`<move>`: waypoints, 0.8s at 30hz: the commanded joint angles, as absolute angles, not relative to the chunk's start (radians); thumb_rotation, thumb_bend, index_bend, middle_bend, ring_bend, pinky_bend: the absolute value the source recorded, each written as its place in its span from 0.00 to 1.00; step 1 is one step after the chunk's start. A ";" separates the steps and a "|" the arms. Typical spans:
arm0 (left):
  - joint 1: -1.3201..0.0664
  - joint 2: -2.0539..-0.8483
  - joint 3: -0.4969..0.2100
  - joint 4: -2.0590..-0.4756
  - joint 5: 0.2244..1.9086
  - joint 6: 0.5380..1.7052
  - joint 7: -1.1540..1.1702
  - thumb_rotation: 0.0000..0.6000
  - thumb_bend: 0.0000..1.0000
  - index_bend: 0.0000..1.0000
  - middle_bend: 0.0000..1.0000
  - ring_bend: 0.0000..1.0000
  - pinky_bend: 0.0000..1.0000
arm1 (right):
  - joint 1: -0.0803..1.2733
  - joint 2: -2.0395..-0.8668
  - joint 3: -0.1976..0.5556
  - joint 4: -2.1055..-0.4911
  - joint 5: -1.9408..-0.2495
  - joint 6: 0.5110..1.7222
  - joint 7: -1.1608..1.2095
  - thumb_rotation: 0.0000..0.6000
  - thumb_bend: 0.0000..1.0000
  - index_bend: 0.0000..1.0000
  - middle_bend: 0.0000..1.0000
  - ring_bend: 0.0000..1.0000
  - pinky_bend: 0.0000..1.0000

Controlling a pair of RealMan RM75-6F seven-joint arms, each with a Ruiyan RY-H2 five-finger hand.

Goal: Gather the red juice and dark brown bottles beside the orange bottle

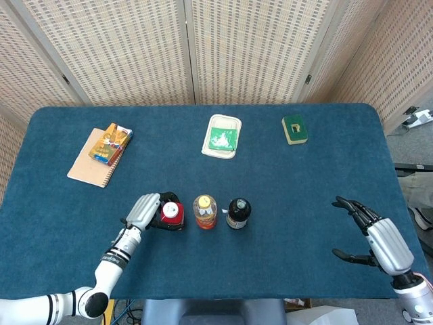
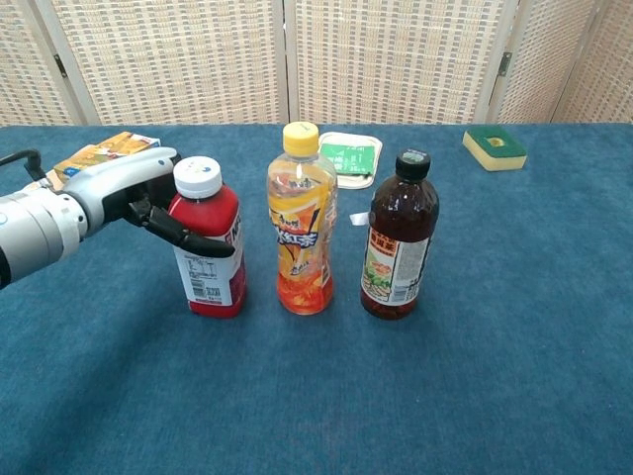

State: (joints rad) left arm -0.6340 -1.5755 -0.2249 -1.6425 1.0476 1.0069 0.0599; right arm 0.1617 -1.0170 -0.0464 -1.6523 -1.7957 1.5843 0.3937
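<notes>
The red juice bottle (image 2: 210,247) (image 1: 170,214) with a white cap stands upright on the blue table, just left of the orange bottle (image 2: 301,223) (image 1: 205,210). My left hand (image 2: 134,193) (image 1: 145,211) grips the red bottle around its upper body. The dark brown bottle (image 2: 398,239) (image 1: 237,212) stands just right of the orange one, untouched. My right hand (image 1: 375,237) hovers open near the table's front right edge, far from the bottles; the chest view does not show it.
At the back lie a white-and-green packet (image 1: 222,135) (image 2: 349,158) in the middle, a green sponge (image 1: 294,128) (image 2: 495,146) to the right, and a notebook with a colourful box (image 1: 101,153) (image 2: 99,156) to the left. Folding screens stand behind the table.
</notes>
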 commanded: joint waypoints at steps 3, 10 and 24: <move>-0.637 -1.571 -0.225 -1.646 1.042 1.006 0.070 1.00 0.05 0.54 0.50 0.46 0.52 | 0.162 -1.018 -0.046 -1.652 -1.795 1.582 0.393 1.00 0.00 0.00 0.22 0.16 0.34; -0.644 -1.566 -0.229 -1.660 1.011 1.002 0.093 1.00 0.05 0.32 0.50 0.46 0.52 | 0.162 -1.019 -0.047 -1.653 -1.795 1.580 0.389 1.00 0.00 0.00 0.22 0.16 0.34; -0.653 -1.540 -0.236 -1.694 0.951 0.999 0.128 1.00 0.05 0.07 0.18 0.32 0.52 | 0.160 -1.018 -0.045 -1.653 -1.795 1.584 0.390 1.00 0.00 0.00 0.22 0.16 0.34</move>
